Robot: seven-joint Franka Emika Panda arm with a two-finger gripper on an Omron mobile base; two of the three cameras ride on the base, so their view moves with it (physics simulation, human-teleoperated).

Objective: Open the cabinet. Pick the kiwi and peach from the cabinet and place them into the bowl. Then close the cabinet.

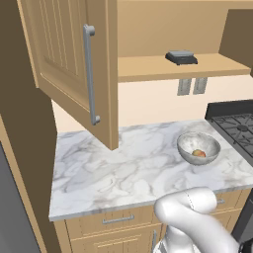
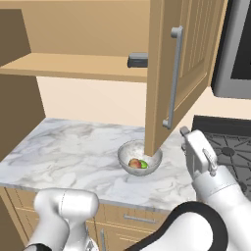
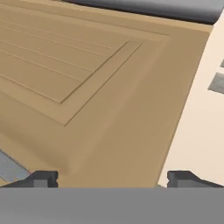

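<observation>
The cabinet stands open. Its left door (image 1: 74,59) swings out over the counter, and its right door (image 2: 171,63) hangs out in front of the bowl. The grey speckled bowl (image 2: 140,158) (image 1: 198,147) sits on the marble counter and holds the reddish peach (image 2: 134,163) (image 1: 198,153) and the green kiwi (image 2: 144,164). My gripper (image 2: 186,138) (image 3: 113,179) is open and holds nothing. It sits just right of the right door's lower edge and faces the door's raised-panel front (image 3: 87,87), below the silver bar handle (image 2: 172,78).
A flat dark grey block (image 1: 181,57) (image 2: 138,60) lies on the cabinet shelf. A black stove (image 1: 237,126) (image 2: 225,142) adjoins the counter on the right, under a microwave (image 2: 235,49). Drawers (image 1: 118,220) run below the counter. A tall wood panel (image 1: 20,163) closes the left side.
</observation>
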